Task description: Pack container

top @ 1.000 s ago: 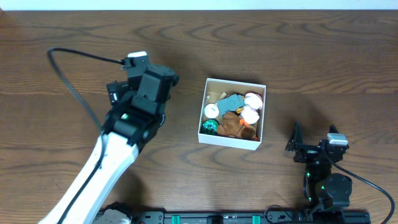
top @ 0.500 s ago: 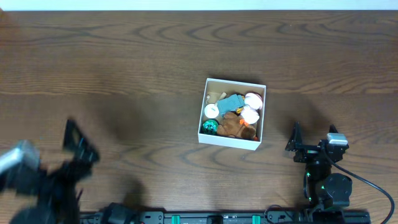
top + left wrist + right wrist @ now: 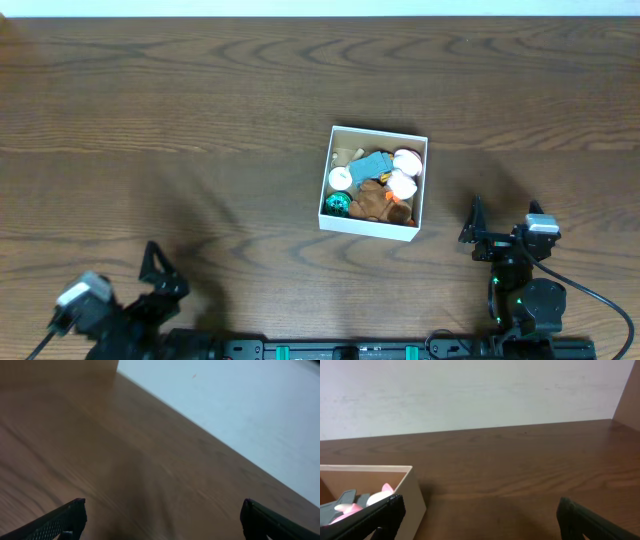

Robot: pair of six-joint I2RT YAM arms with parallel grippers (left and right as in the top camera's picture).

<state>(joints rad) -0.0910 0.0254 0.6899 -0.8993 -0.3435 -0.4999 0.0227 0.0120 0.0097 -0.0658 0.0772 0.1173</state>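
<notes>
The container (image 3: 367, 227), a square white box with a tan inside, sits right of the table's middle. It holds several small toys, among them a brown plush (image 3: 372, 201), a teal ball (image 3: 336, 205) and white round pieces (image 3: 404, 172). My left gripper (image 3: 163, 272) is raised at the front left, far from the box. It stands open over bare wood, its fingertips (image 3: 67, 517) wide apart. My right gripper (image 3: 478, 230) rests open just right of the box. In the right wrist view the container's white wall (image 3: 415, 502) is beside the left finger (image 3: 377, 517), with nothing between the jaws.
The dark wooden table (image 3: 200, 120) runs back to a white wall (image 3: 470, 395). The right arm's base (image 3: 530, 300) and its cable (image 3: 600, 300) lie at the front right edge.
The left arm has drawn back from just left of the container to the front-left edge of the table. The right arm and the container have not moved.
</notes>
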